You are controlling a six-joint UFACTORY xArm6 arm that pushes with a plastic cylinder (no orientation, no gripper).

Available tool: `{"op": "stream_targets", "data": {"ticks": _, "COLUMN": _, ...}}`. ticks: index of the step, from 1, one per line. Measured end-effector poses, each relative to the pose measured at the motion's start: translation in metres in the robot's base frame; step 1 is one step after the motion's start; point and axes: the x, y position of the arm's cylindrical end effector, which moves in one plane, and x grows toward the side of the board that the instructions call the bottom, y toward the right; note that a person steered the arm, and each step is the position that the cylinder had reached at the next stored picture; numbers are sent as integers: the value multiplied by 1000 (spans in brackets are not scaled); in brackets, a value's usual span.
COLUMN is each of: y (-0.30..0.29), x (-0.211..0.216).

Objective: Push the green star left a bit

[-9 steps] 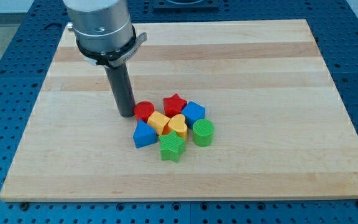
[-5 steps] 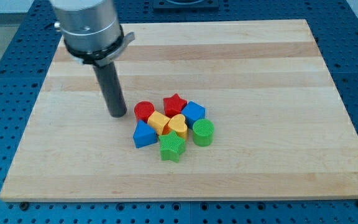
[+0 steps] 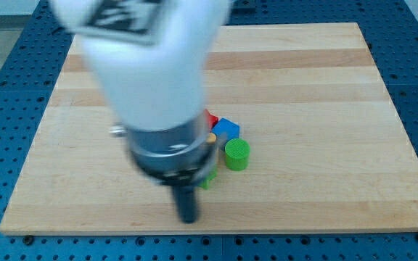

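My tip (image 3: 188,218), the tool here, is a bare rod that grasps nothing; it sits low in the frame, left of centre, near the bottom edge of the wooden desk (image 3: 325,80). The blurred arm body above it hides most of the block cluster. Only a sliver of the green star (image 3: 207,179) shows, just above and right of my tip, apart from it. To the right, in the middle of the frame, stand the green cylinder (image 3: 237,154) and, above it, the blue block (image 3: 227,128). A red block's edge (image 3: 210,117) peeks out beside the arm.
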Motion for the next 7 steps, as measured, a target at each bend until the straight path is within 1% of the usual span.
{"op": "stream_targets", "data": {"ticks": 1, "y": 78, "x": 0}}
{"op": "stream_targets", "data": {"ticks": 2, "y": 48, "x": -42}}
{"op": "stream_targets", "data": {"ticks": 3, "y": 1, "x": -50}}
{"op": "stream_targets", "data": {"ticks": 4, "y": -74, "x": -17}}
{"op": "stream_targets", "data": {"ticks": 5, "y": -107, "x": -17}}
{"op": "stream_targets", "data": {"ticks": 6, "y": -91, "x": -21}}
{"op": "stream_targets", "data": {"ticks": 7, "y": -59, "x": 3}}
